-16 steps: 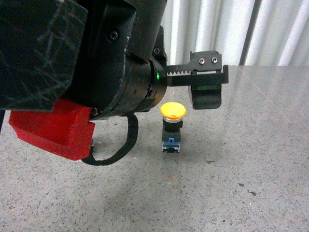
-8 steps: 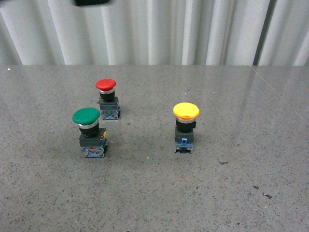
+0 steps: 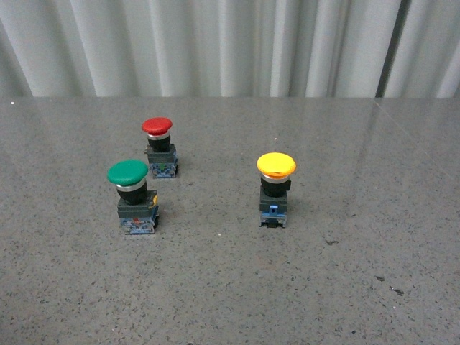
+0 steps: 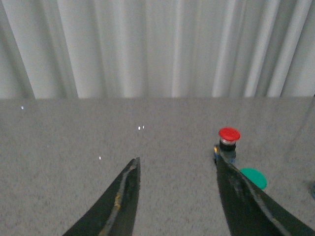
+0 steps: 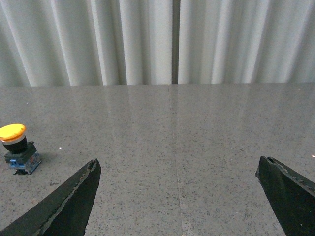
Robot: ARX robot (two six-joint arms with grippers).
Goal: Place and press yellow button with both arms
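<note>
The yellow button (image 3: 276,188) stands upright on the grey stone table, right of centre in the front view, with a yellow cap, black body and blue base. It also shows in the right wrist view (image 5: 17,148), well off to one side of the fingers. My right gripper (image 5: 178,164) is open and empty over bare table. My left gripper (image 4: 177,161) is open and empty, apart from the yellow button, which its view does not show. Neither arm shows in the front view.
A green-capped button (image 3: 133,195) and a smaller red-capped button (image 3: 159,146) stand left of the yellow one. Both also show in the left wrist view, red (image 4: 228,141) and green (image 4: 254,178), beside one finger. A white pleated curtain (image 3: 215,43) backs the table.
The left arm that filled the front view above the yellow button one second ago has withdrawn out of that view. The green and red buttons now show. The yellow button stands as before.
</note>
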